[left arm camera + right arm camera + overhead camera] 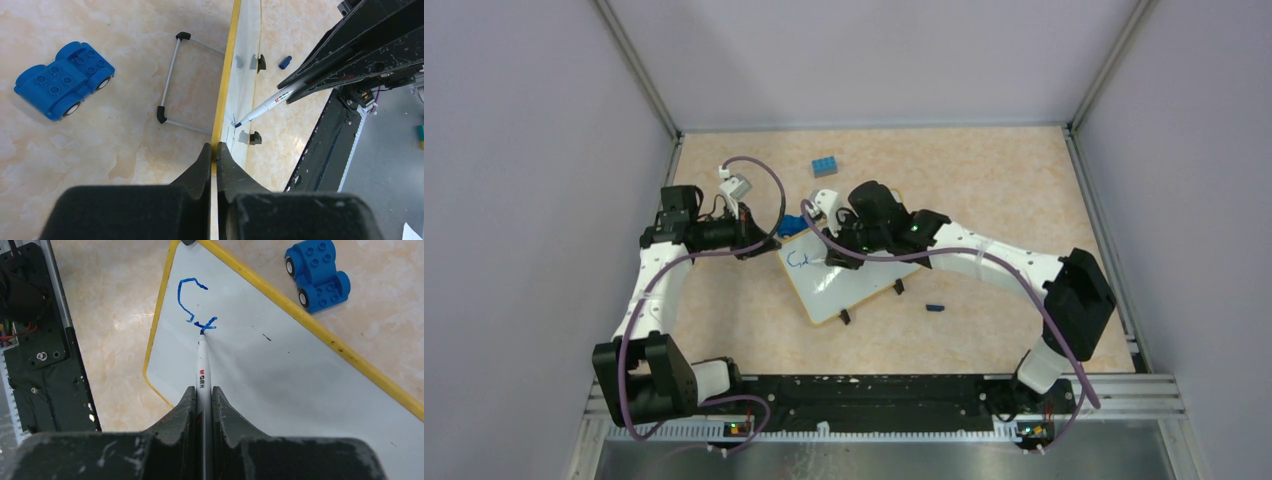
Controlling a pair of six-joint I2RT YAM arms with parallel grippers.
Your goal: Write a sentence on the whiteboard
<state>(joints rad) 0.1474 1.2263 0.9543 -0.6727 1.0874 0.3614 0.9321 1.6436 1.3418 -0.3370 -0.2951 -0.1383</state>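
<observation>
The whiteboard [854,285] lies tilted in the middle of the table, white with a yellow rim [320,332]. A short blue scrawl, the sentence [192,302], sits near its left corner and also shows in the top view [801,261]. My right gripper [203,392] is shut on a white marker [202,367] whose blue tip touches the board at the scrawl. My left gripper [214,149] is shut on the board's yellow rim [223,95], seen edge-on, with the marker [265,106] beside it. In the top view the left gripper [767,243] is at the board's far left corner.
A blue toy car [65,79] sits behind the board, also in the right wrist view [317,275]. A blue brick [826,166] lies at the back. A wire stand [172,82] lies by the rim. A dark marker cap [935,307] lies right of the board.
</observation>
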